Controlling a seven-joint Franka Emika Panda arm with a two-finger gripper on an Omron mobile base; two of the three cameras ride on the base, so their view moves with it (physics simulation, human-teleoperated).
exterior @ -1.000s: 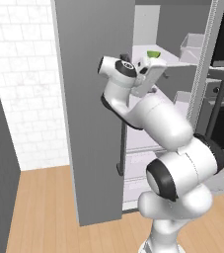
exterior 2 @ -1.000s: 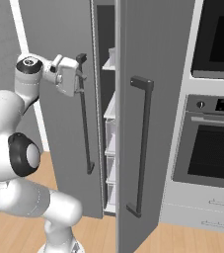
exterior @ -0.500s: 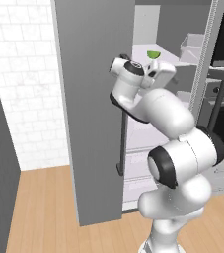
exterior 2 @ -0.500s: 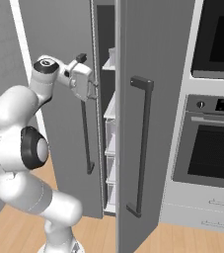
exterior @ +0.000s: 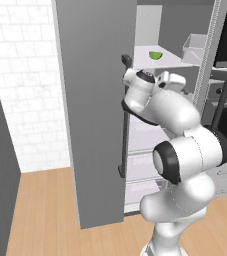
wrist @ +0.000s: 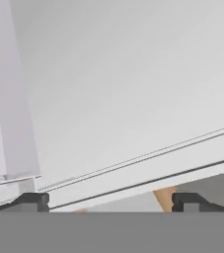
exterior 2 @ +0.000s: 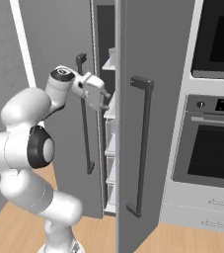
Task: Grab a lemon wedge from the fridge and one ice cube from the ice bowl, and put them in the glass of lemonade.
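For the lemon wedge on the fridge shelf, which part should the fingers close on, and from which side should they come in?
Across its narrow thickness, probably. The lemon wedge lies small and low on an upper white shelf of the fridge, behind the open door. The shelf blocks any approach from below, so the open gripper would best enter through the door gap from the front, slightly above, fingers straddling the crescent.

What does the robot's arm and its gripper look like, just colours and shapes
The arm is glossy white, built of rounded, bulbous segments with dark grey to black rings at the joints. The wrist ends in a round dark cap. The gripper has a boxy white body and two small dark finger tips. No cables can be seen, but there is a round logo on the cap.
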